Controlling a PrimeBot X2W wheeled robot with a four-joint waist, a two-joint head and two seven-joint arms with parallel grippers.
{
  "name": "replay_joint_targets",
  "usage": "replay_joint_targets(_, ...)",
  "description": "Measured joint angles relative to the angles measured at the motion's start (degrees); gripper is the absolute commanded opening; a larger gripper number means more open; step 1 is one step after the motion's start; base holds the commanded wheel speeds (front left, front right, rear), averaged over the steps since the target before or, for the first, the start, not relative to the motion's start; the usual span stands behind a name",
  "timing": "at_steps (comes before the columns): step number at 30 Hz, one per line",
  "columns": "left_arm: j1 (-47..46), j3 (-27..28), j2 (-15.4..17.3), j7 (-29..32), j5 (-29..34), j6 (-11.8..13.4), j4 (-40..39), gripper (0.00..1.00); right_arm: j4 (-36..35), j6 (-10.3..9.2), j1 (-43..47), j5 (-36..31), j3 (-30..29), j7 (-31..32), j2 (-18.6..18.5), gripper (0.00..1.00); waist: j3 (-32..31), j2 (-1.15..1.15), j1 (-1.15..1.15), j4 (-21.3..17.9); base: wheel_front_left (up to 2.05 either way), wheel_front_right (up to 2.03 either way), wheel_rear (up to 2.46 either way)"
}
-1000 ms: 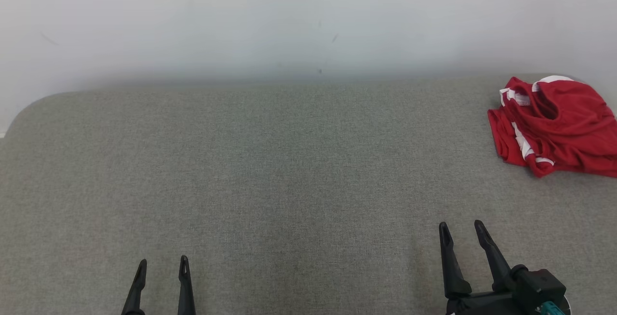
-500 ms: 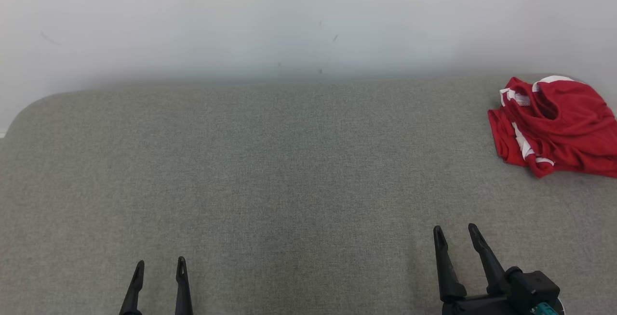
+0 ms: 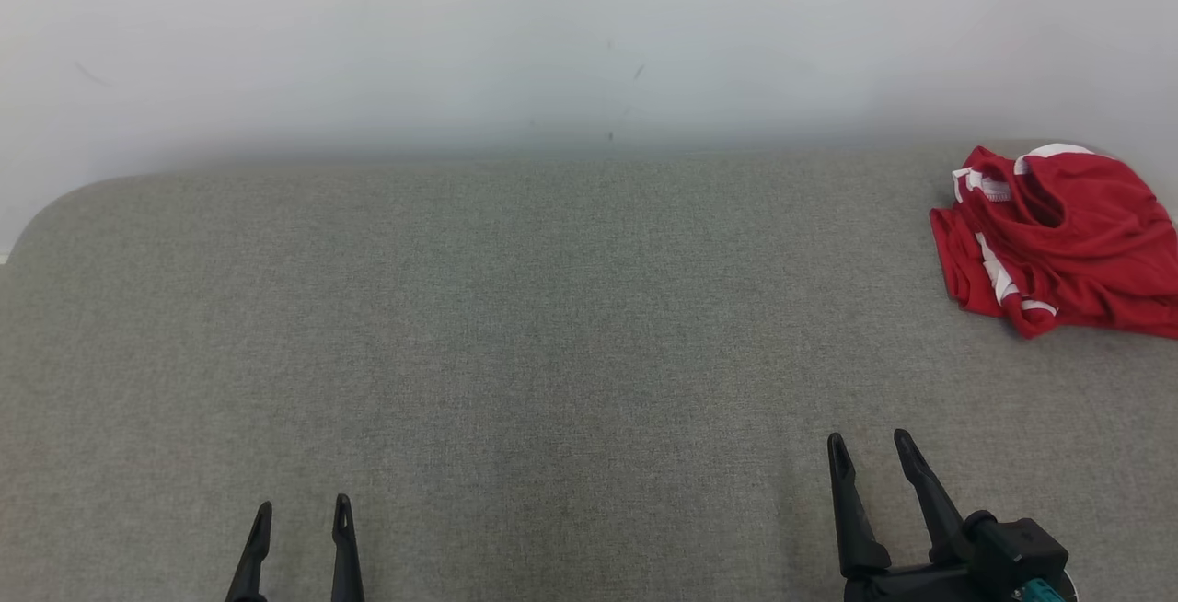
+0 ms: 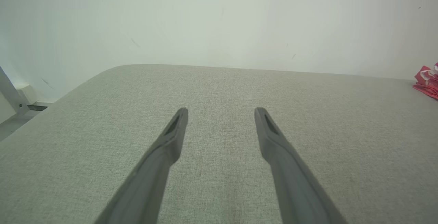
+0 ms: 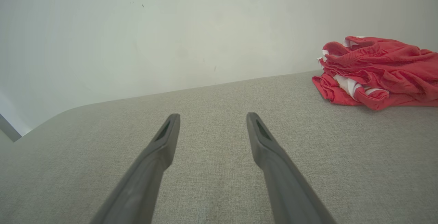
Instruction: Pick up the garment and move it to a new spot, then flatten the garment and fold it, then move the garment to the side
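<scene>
Both grippers have drawn back slightly toward the lower edge of the head view since a second ago. The right gripper [image 3: 868, 441] has slipped a little down and to the left and the left gripper [image 3: 303, 505] a little down, while the garment [image 3: 1068, 243] lies where it lay.

We begin with the wall [image 3: 552, 31] at the far side, pale and plain apart from a few small dark marks. Below it we see the padded surface [image 3: 552, 326], grey woven cloth with a rounded far-left corner, running across the whole width of the head view.

The garment, red with white trim, sits crumpled in a heap at the far right of this surface, close to the wall and partly cut by the right edge of the head view. In the right wrist view it lies ahead and to the right of the fingers, well apart from them. In the left wrist view we catch a red scrap of it at the right edge.

The right gripper, at the lower right, stands with its two dark fingers spread and nothing between them. The left gripper, at the lower left, is likewise spread and empty. Both point toward the wall, over bare cloth.
</scene>
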Motion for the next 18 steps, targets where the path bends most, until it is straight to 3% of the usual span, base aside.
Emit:
replay_joint_targets(12, 0.0, 0.5, 0.0, 0.0, -0.3, -0.2, 0.6, 1.00, 0.3, 0.00, 0.0, 0.2, -0.1, 0.0, 0.0, 1.00, 0.1, 0.00, 0.00, 0.0, 0.00, 0.00, 0.00)
replay_joint_targets(13, 0.0, 0.6, 0.0, 0.0, -0.8, -0.5, 0.7, 0.00, 0.4, 0.00, 0.0, 0.2, -0.1, 0.0, 0.0, 0.00, 0.2, 0.00, 0.00, 0.0, 0.00, 0.00, 0.00)
replay_joint_targets(18, 0.6, 0.4, 0.0, 0.2, -1.2, -0.5, 3.3, 0.00, 2.8, 0.00, 0.9, 0.2, 0.0, 0.0, 0.0, 0.00, 0.2, 0.00, 0.00, 0.0, 0.00, 0.00, 0.00)
